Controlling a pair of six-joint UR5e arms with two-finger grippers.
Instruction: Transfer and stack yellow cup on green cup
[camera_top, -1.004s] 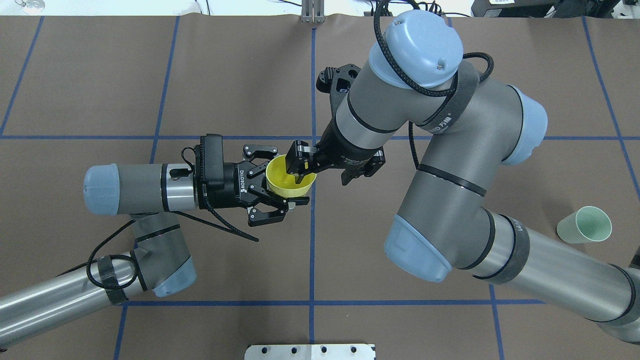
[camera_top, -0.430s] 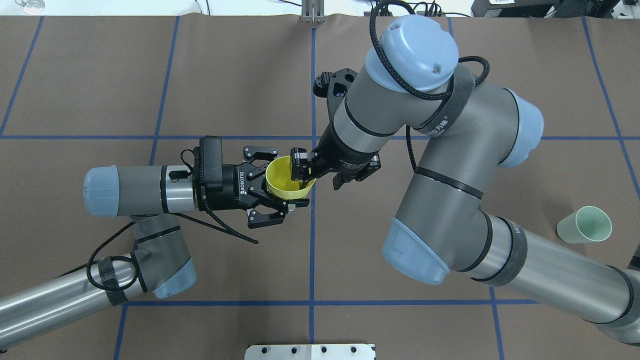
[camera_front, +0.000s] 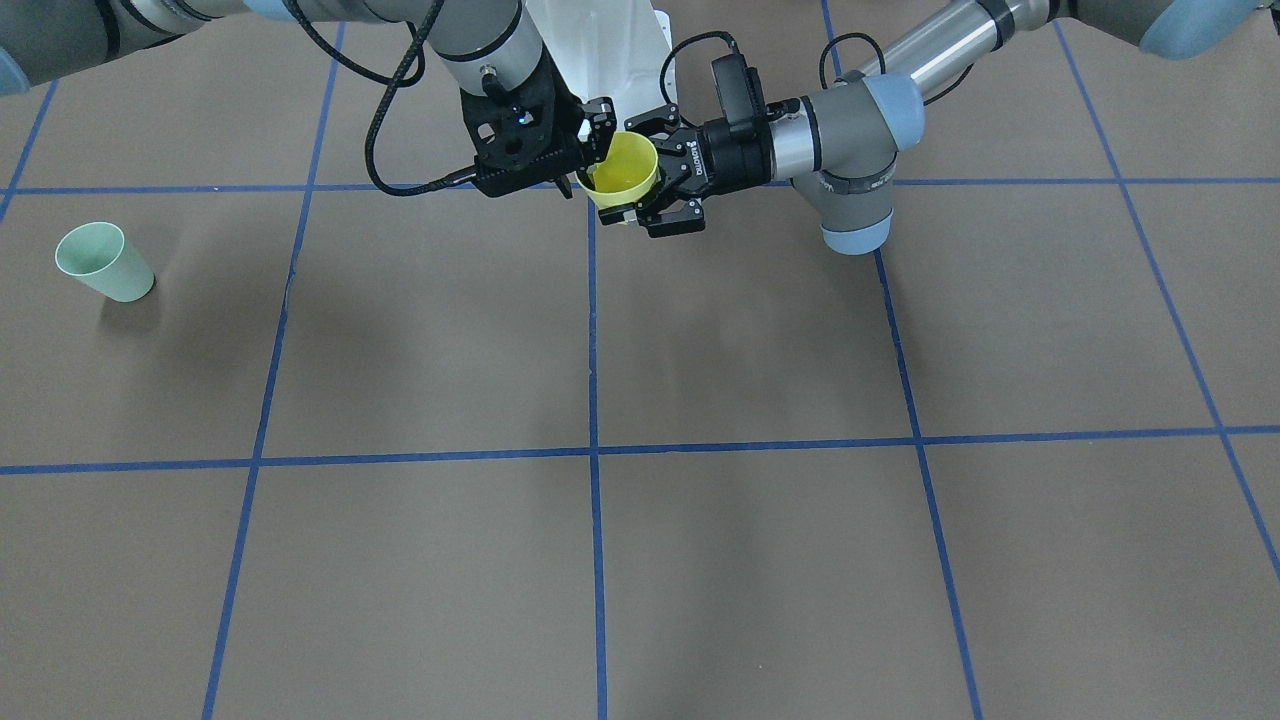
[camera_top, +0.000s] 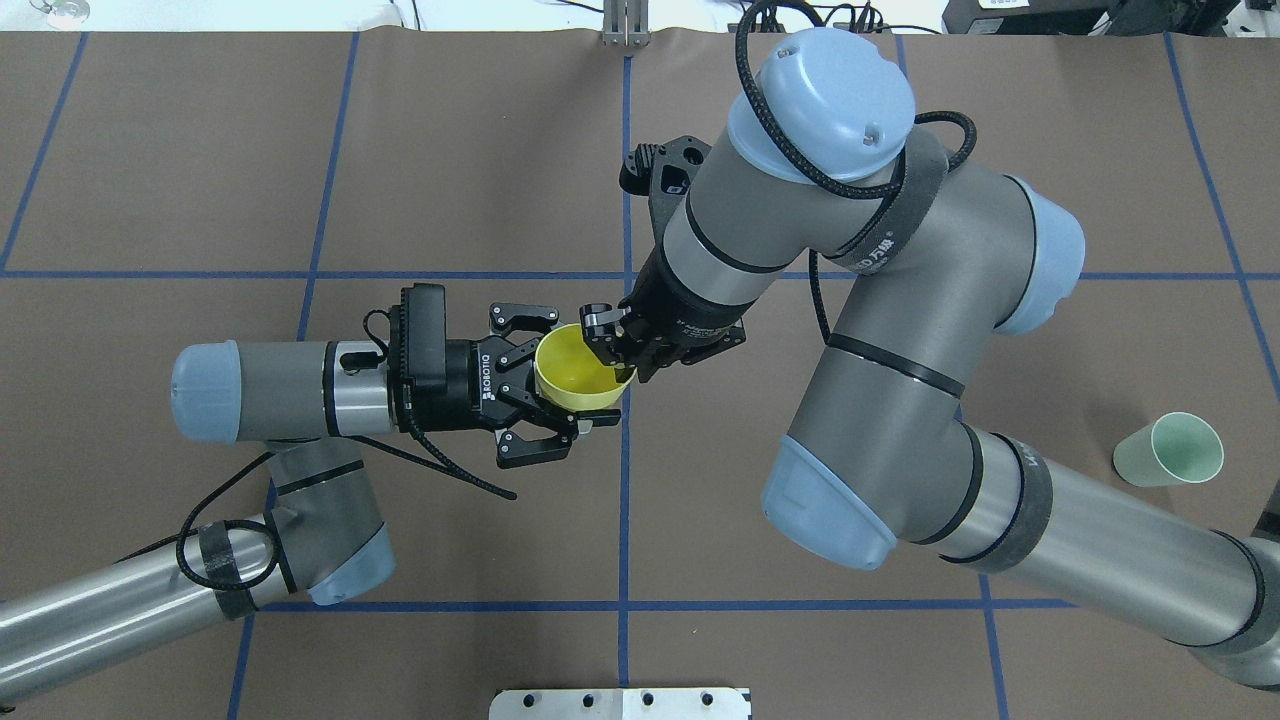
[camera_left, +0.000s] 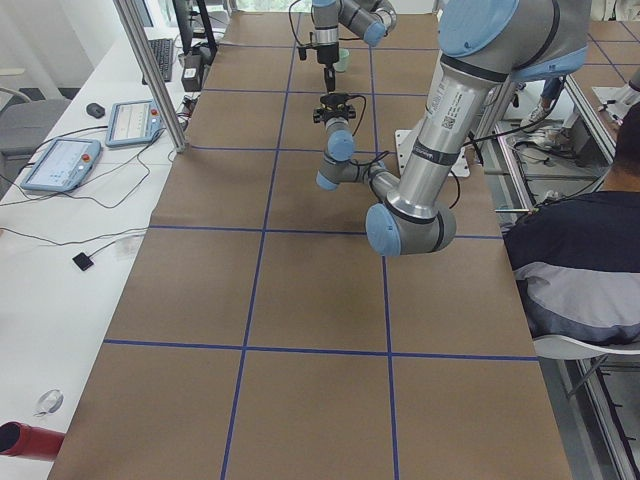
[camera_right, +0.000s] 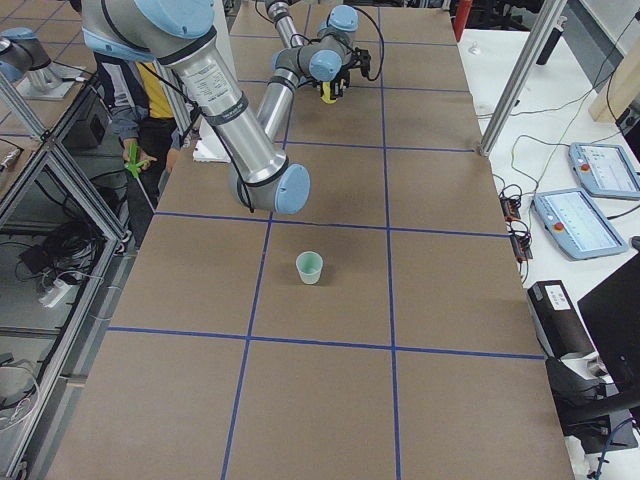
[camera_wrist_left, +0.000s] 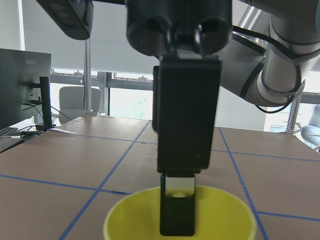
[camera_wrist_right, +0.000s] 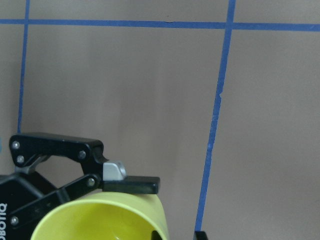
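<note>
**A:** How far along does the robot look?

**B:** About midway, at a guess. The yellow cup (camera_top: 575, 365) is off the table (camera_top: 450, 150), upright in the air over its middle. The green cup (camera_top: 1170, 450) stands alone far to the right, mouth up and with nothing in it. The hand-over seems unfinished, and the carry across and the stacking are still to do.

**A:** And the grippers, starting from the left?

**B:** The left gripper (camera_top: 572, 385) comes in level and clasps the yellow cup from the side, its fingers (camera_wrist_right: 130, 185) snug against the outer wall. The right gripper (camera_top: 620, 348) reaches down from above with narrow jaws. One finger dips inside the cup's mouth and the other sits outside the rim. It is still closing and does not yet pinch the wall.
</note>
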